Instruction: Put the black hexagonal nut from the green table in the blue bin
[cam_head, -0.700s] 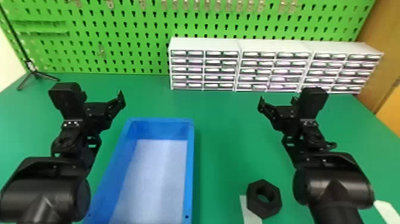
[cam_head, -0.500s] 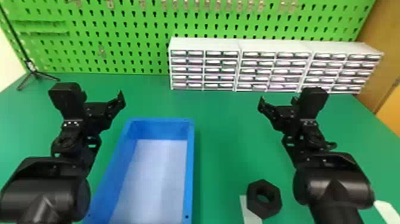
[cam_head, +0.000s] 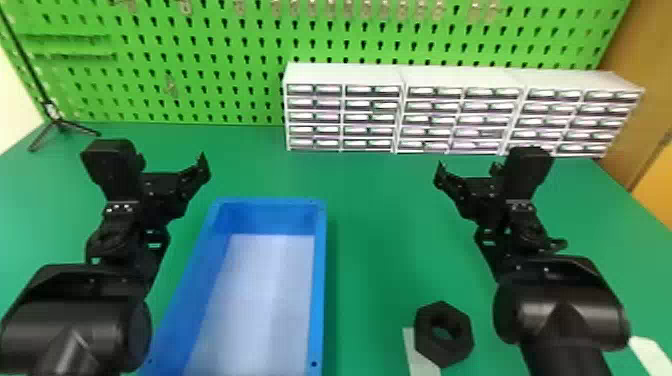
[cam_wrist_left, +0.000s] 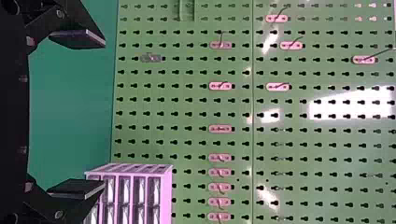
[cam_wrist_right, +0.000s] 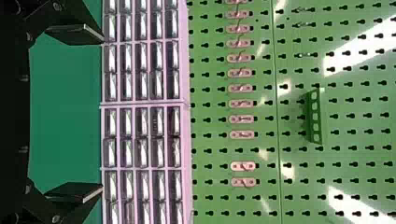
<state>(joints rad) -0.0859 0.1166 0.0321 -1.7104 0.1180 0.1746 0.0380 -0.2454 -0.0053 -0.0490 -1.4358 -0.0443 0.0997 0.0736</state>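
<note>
Fetching the black hexagonal nut (cam_head: 440, 352), right of the blue bin (cam_head: 320, 280), probably suits your right gripper (cam_wrist_right: 101, 113); it and your left gripper (cam_wrist_left: 104, 114) gape wide, both empty.

Head view and both wrist views inspected, no legible text, no readable labels, brands, numbers or signs
</note>
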